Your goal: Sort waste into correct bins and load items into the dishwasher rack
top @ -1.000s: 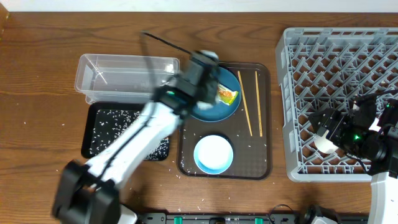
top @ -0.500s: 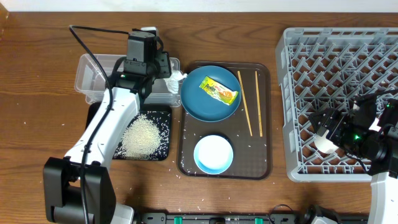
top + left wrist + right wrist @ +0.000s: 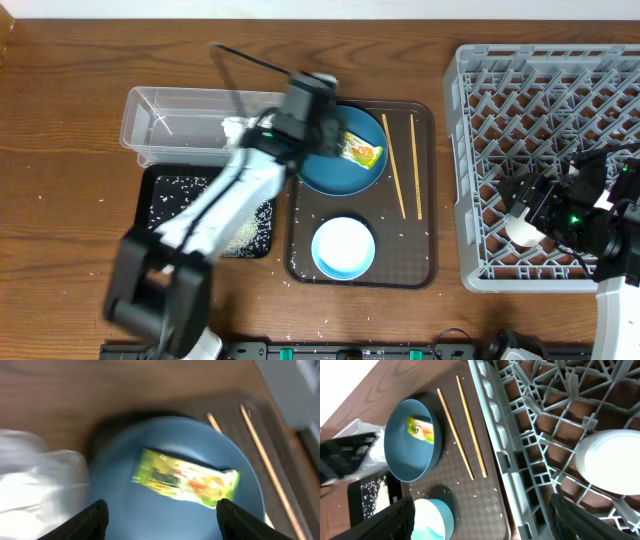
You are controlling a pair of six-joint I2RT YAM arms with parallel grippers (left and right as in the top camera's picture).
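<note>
Overhead: our left gripper (image 3: 322,125) is a blur over the blue plate (image 3: 345,178), lined up on the snack wrapper (image 3: 363,151). The tissue (image 3: 236,128) sits in the clear tub (image 3: 160,110) and the rice (image 3: 170,185) in the black tray (image 3: 150,240).

Left wrist: the fingers are spread either side of the snack wrapper, nothing gripped yet.

Right wrist: our right gripper (image 3: 482,510) is wide apart too, empty, with the white cup (image 3: 607,462) parked in the rack (image 3: 535,390).
</note>
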